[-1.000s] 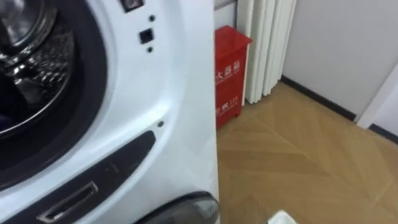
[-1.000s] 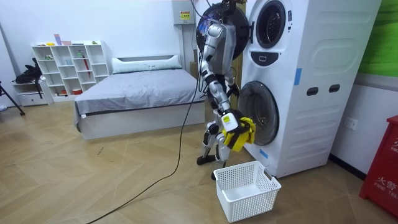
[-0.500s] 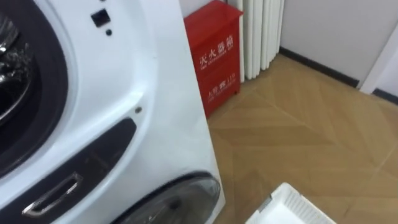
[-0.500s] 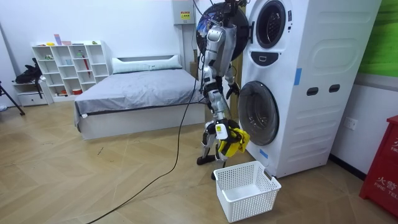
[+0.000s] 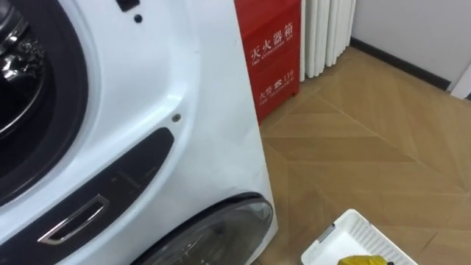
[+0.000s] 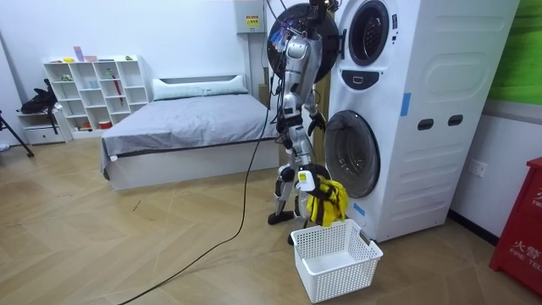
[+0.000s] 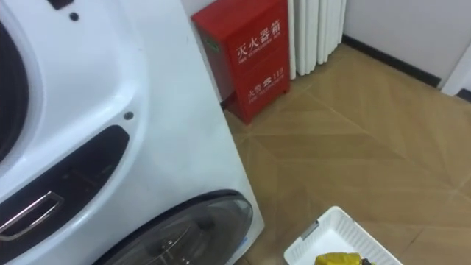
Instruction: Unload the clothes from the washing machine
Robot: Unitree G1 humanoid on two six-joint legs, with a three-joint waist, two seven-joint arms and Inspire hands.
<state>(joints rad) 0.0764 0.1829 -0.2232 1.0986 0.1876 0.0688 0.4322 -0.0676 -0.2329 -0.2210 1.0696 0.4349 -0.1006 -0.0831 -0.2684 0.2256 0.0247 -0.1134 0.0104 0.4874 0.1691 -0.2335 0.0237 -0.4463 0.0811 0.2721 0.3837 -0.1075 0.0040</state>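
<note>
The robot stands upright just in front of the white stacked washing machine (image 6: 423, 110), on the room view's left of it, facing its 2 round doors. Its right hand (image 6: 306, 180) hangs low, level with the machine's lower door (image 6: 354, 154). The fingers are curled round a yellow garment (image 6: 327, 202) that droops from them. The garment is out of the machine, just above the white slatted basket (image 6: 336, 273), which sits on the wood floor in front of the machine's base. In the eye views a yellow edge of the garment shows over the basket. The left hand (image 6: 317, 123) is at waist height close to the machine's front, and it is open. A red box (image 5: 274, 51) stands against the wall just past the machine's far side.
</note>
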